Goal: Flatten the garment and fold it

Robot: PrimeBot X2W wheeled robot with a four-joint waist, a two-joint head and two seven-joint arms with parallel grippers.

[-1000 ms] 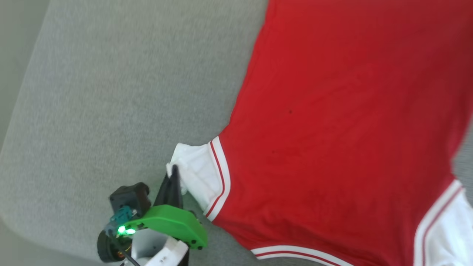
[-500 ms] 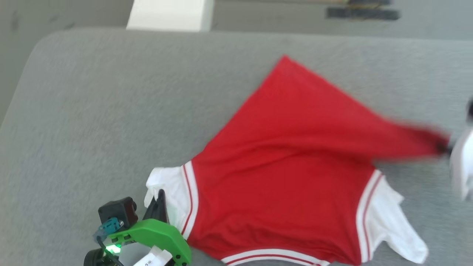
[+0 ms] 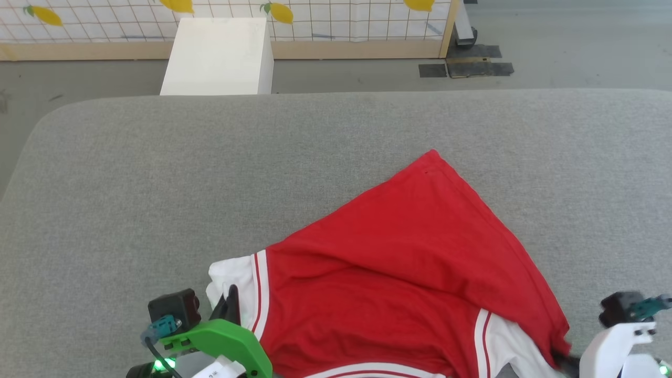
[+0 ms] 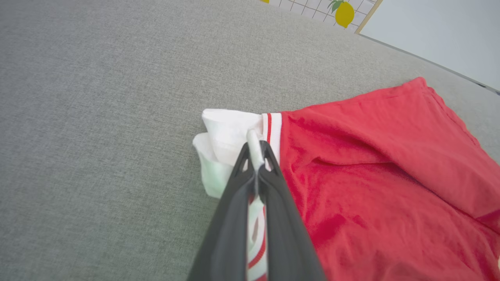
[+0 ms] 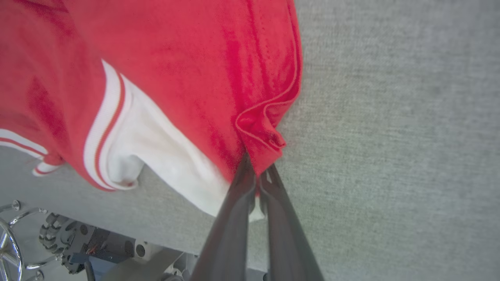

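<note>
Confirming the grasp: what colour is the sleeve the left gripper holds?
The sleeve is white; clearest in the left wrist view.

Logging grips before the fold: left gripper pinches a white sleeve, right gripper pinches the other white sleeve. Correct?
Not quite. The right gripper pinches a red hem corner of the garment, beside that sleeve, as the right wrist view shows. The left gripper does pinch a white sleeve.
</note>
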